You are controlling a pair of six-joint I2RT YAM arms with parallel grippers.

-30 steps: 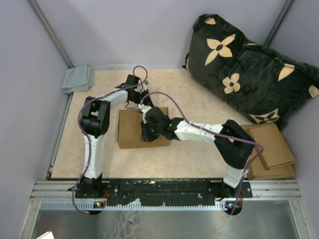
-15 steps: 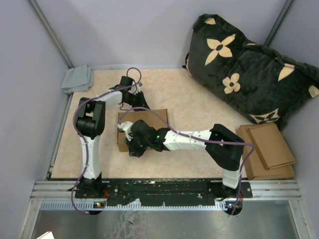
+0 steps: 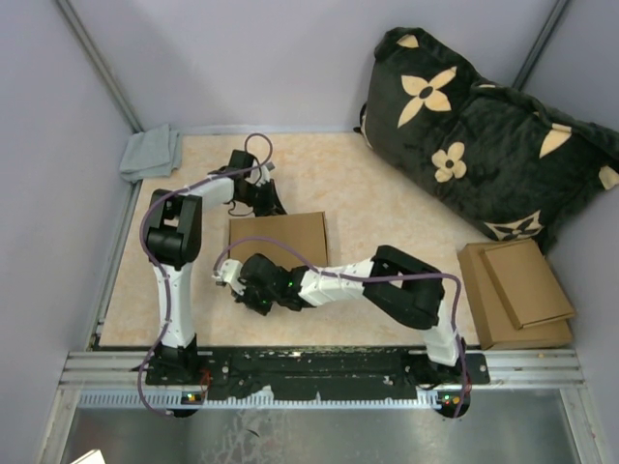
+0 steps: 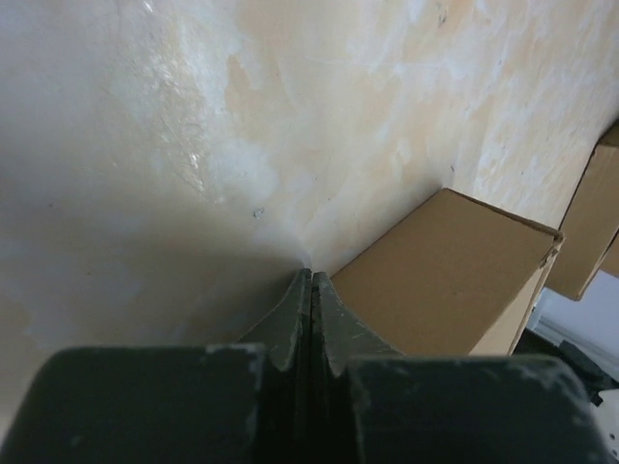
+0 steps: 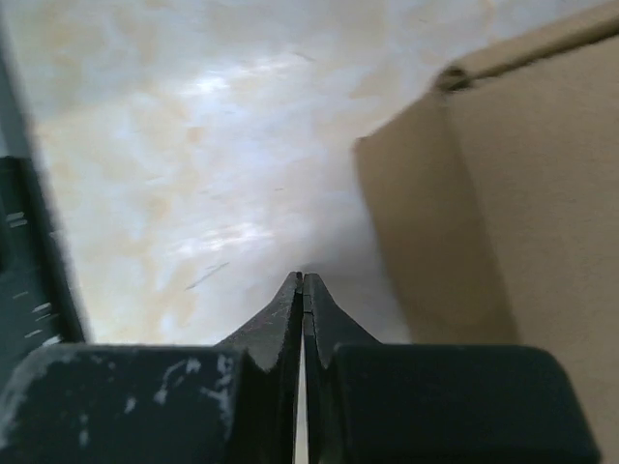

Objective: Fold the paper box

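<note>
The paper box (image 3: 278,239) sits closed on the surface (image 3: 372,198), folding seemingly done, my left gripper (image 4: 309,288) pressed together, empty, at the middle of its far edge, my right gripper (image 5: 302,290) likewise together and empty beside its near-left corner.

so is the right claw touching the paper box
Apart. In the right wrist view the shut right claw points at the bare table, and a strip of table shows between it and the paper box.
</note>
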